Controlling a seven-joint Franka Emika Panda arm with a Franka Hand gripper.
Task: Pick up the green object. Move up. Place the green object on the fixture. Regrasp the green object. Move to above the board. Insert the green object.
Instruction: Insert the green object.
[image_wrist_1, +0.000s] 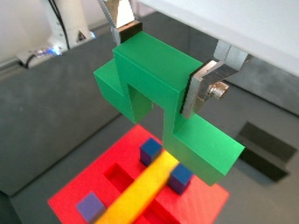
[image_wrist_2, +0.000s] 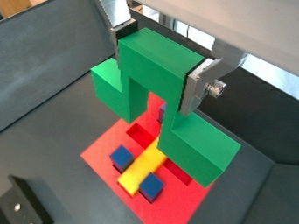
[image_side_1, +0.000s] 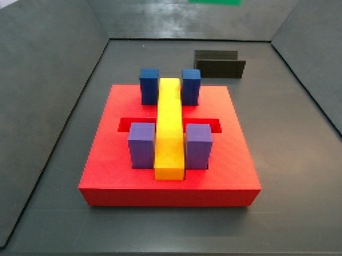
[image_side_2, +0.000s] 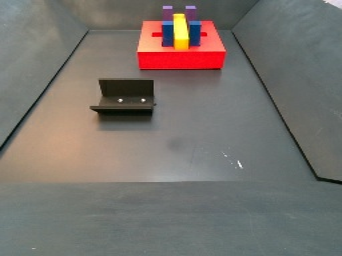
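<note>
My gripper (image_wrist_1: 160, 61) is shut on the green object (image_wrist_1: 149, 83), its silver fingers (image_wrist_1: 201, 87) clamping the raised central block. I hold it high above the red board (image_wrist_1: 111, 175), which lies below it in both wrist views. The green object (image_wrist_2: 158, 83) hangs over the board (image_wrist_2: 105, 147) with its two feet pointing down. In a side view only a green sliver (image_side_1: 214, 2) shows at the upper edge, above the board (image_side_1: 167, 185). The dark fixture (image_side_1: 221, 65) stands empty behind the board; it also shows in a side view (image_side_2: 124, 98).
The board (image_side_2: 181, 58) bears a long yellow bar (image_side_1: 168, 120), two blue blocks (image_side_1: 150, 85) and two purple blocks (image_side_1: 142, 145), with a recessed slot (image_side_1: 126, 125) beside the bar. Grey walls ring the dark floor (image_side_2: 174, 150).
</note>
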